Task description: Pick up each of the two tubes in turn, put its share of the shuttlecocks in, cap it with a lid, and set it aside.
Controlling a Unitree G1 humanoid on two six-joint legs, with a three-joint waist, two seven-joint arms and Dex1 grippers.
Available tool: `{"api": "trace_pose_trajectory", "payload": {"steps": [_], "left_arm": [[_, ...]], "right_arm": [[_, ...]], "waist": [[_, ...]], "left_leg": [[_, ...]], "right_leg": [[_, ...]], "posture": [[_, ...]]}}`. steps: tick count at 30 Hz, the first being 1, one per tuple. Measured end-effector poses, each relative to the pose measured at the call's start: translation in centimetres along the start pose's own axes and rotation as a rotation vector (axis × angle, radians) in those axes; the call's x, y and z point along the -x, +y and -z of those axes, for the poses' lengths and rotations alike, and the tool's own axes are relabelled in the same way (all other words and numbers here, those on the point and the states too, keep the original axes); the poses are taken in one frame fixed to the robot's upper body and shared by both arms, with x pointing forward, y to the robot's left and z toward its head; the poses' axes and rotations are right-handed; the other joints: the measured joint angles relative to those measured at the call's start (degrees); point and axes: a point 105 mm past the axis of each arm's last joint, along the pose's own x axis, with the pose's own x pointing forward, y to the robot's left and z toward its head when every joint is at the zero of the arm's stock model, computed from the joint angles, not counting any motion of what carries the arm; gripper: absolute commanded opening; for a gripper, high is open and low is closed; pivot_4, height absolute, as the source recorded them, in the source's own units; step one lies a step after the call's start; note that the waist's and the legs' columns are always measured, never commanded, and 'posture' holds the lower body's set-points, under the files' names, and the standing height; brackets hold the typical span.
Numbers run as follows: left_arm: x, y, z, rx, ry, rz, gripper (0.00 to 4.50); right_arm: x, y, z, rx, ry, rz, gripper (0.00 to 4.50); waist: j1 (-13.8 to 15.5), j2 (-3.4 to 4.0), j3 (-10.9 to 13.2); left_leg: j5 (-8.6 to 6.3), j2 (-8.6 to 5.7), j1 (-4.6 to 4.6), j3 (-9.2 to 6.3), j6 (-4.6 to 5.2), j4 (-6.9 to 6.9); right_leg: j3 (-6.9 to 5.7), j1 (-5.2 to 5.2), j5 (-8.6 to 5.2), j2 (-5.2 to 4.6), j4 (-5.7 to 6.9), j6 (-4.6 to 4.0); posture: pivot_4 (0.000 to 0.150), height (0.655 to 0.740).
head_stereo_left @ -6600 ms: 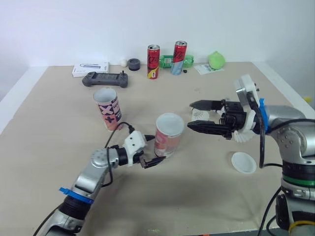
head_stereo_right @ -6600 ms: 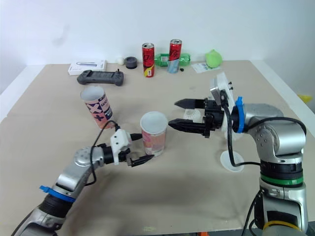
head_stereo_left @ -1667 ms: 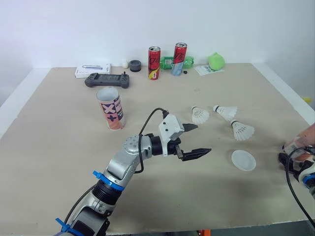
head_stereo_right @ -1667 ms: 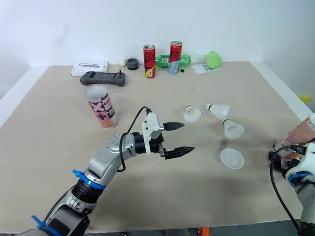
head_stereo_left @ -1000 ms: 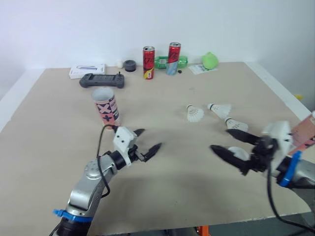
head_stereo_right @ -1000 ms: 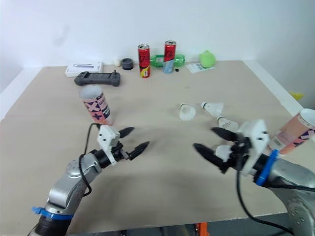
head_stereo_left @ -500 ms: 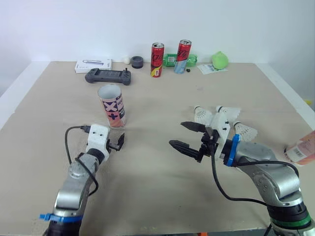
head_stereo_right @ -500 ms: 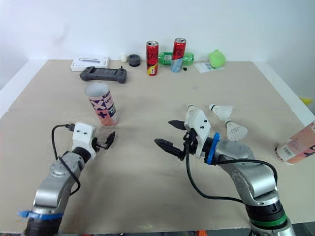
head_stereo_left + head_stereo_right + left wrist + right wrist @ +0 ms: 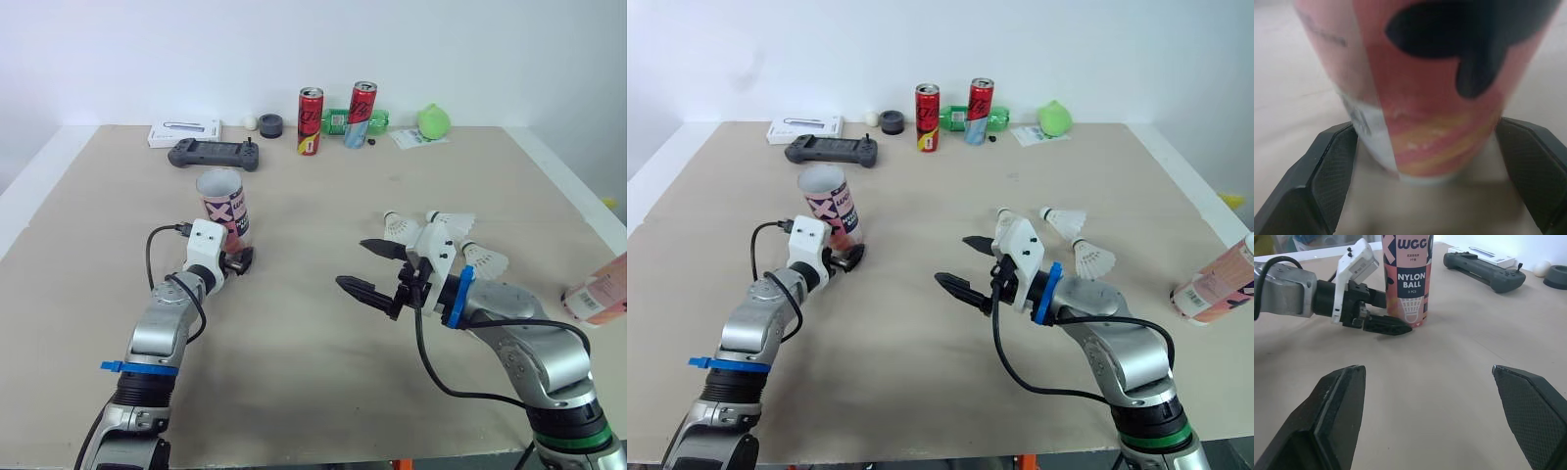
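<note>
An open pink tube stands upright left of centre. My left gripper is low on the table at its foot. In the left wrist view the two fingers stand open on either side of the tube's base. My right gripper hovers open over the middle of the table with nothing in it. Three shuttlecocks lie behind it: one, a second and a third. A second pink tube, capped in white, stands at the table's far right edge.
Along the back edge sit a game controller, a white box, a dark round piece, two red cans, a green bottle and a green ball.
My left gripper has moved forward from beside the open tube to its foot, with a finger on each side. The right gripper has hardly moved in the last half second.
</note>
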Motion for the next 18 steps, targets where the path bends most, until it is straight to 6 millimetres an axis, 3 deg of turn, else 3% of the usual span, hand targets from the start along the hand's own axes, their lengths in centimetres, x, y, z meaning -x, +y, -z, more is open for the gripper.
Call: {"api": "trace_pose_trajectory", "payload": {"steps": [8, 13, 18], "left_arm": [[-0.77, 0.10, -0.05, -0.007, -0.018, -0.005, 4.50], [-0.84, 0.06, -0.10, -0.016, -0.026, -0.018, 3.07], [-0.84, 0.14, -0.10, -0.016, -0.026, -0.026, 3.07]], "right_arm": [[-0.09, -0.11, 0.03, 0.000, -0.002, 0.015, 4.45], [-0.14, -0.10, 0.02, -0.003, -0.006, 0.018, 4.50], [-0.05, -0.09, 0.34, -0.009, 0.004, 0.024, 4.50]], "waist": [[0.0, 0.01, 0.0], [0.0, 0.02, 0.0], [0.0, 0.03, 0.0]], "left_leg": [[0.07, 0.00, 0.02, 0.01, -0.01, 0.01], [0.08, 0.00, 0.02, 0.02, -0.02, 0.01], [0.08, 0.00, 0.02, 0.02, -0.02, 0.01]], "right_leg": [[0.01, 0.00, 0.10, 0.00, 0.01, 0.01], [0.02, 0.00, 0.11, 0.00, 0.01, 0.02], [0.02, 0.00, 0.11, 0.00, 0.01, 0.02]], "posture": [[0.150, 0.7400], [0.150, 0.7400], [0.150, 0.7400]]}}
